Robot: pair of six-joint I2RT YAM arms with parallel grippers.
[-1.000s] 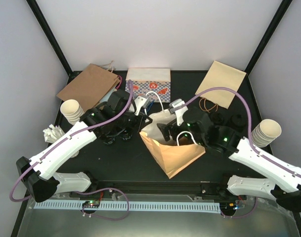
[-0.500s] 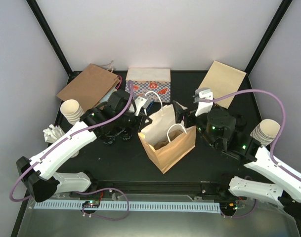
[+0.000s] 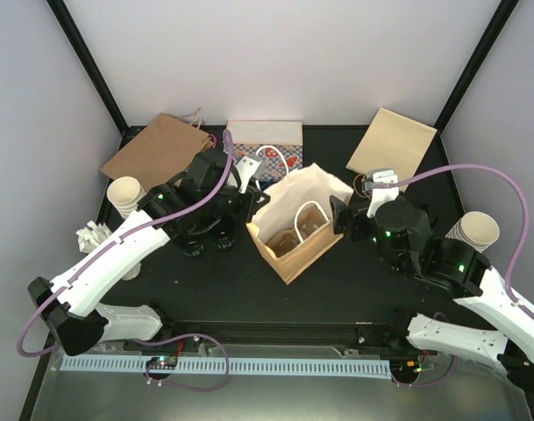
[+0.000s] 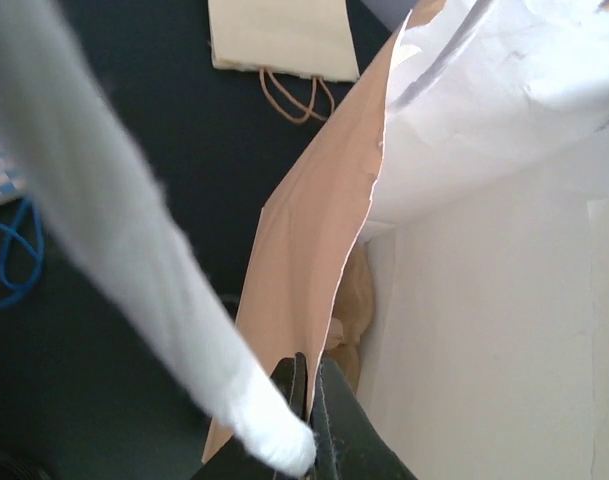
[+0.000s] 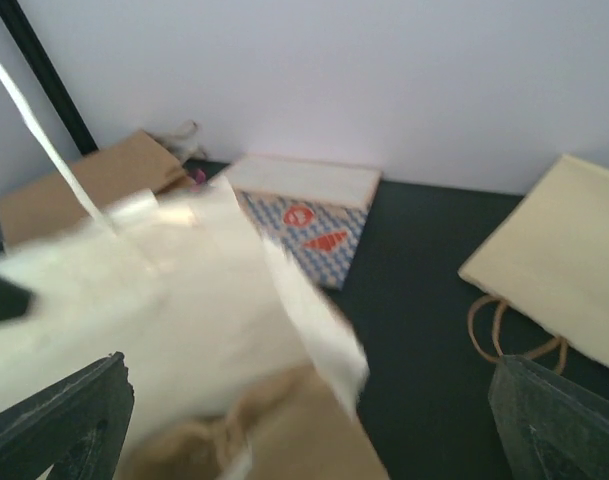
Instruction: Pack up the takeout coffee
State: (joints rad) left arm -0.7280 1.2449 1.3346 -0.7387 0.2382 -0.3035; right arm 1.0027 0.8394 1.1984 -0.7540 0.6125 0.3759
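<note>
Even, bright light; wrist views blurred (overhead view sharp).

My two arms wear the same colours: my left arm and my right arm are long links in glossy white shells, with black joints between them and bulky black wrist housings. Small green lights glow on the black sections. A purple cable loops loose off each arm, and a white camera bracket sits at each wrist. Each arm starts at a black base block beside a white lower link. My left gripper has thin black fingers; my right gripper has dark grey, matte ones with bevelled edges.
</note>
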